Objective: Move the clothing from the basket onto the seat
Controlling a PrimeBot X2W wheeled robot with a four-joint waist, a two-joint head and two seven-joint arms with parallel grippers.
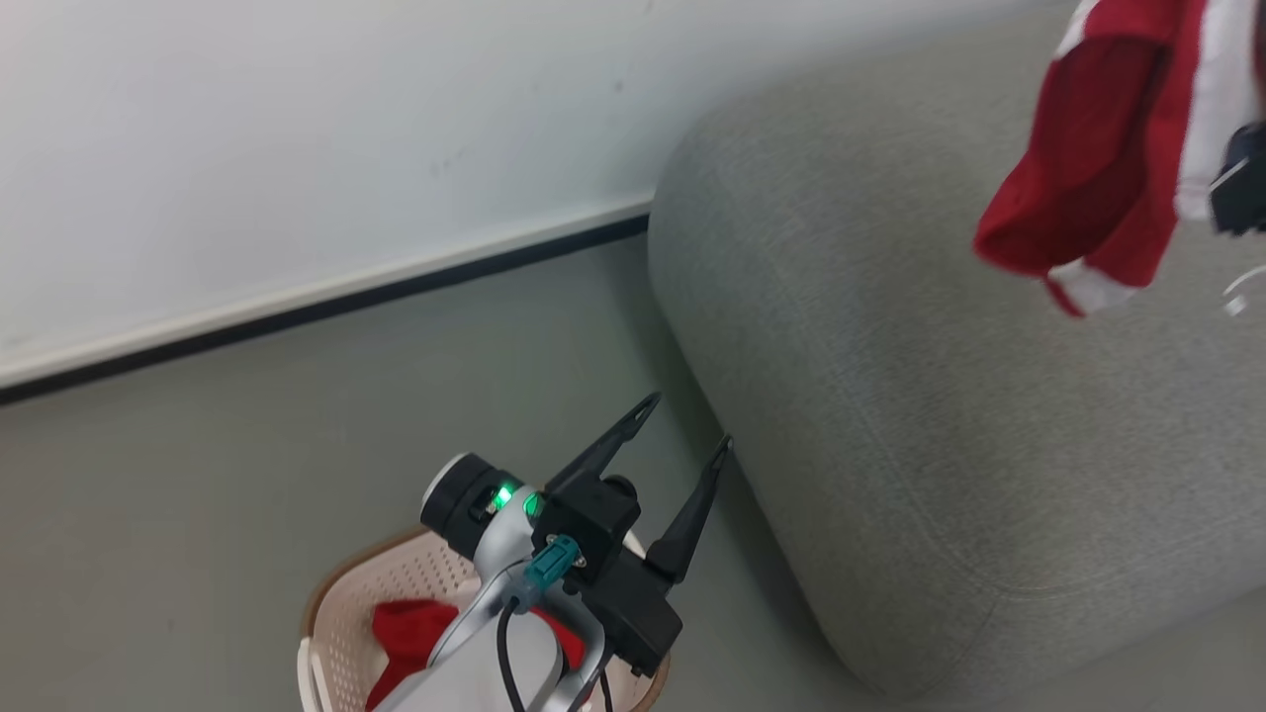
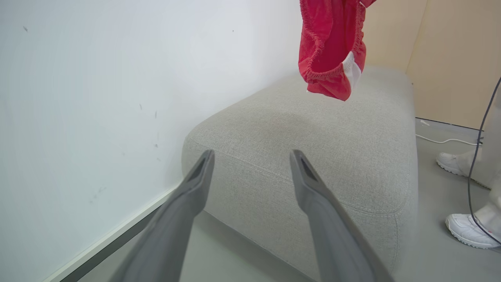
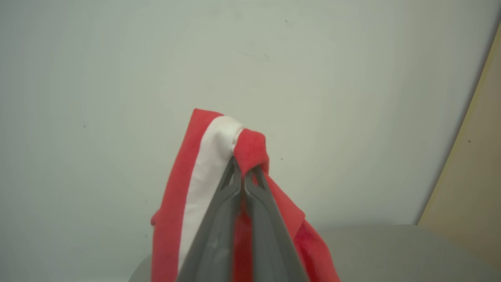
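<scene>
The right gripper (image 3: 243, 172) pinches one red garment (image 1: 1078, 188), hanging lengthwise down above the seat (image 1: 890, 415). The left gripper (image 1: 687, 420) spreads wide over one basket (image 1: 341, 613), which seemingly contains a second garment (image 1: 406, 633).

White shoes (image 2: 467, 231), pale wall (image 1: 297, 148), grey floor (image 1: 247, 494)

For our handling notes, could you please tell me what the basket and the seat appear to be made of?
The basket looks like smooth cream plastic, judging by its perforated wall and brown rim. The seat seems upholstered in matte grey woven fabric: fine weave, stitched seam.
</scene>
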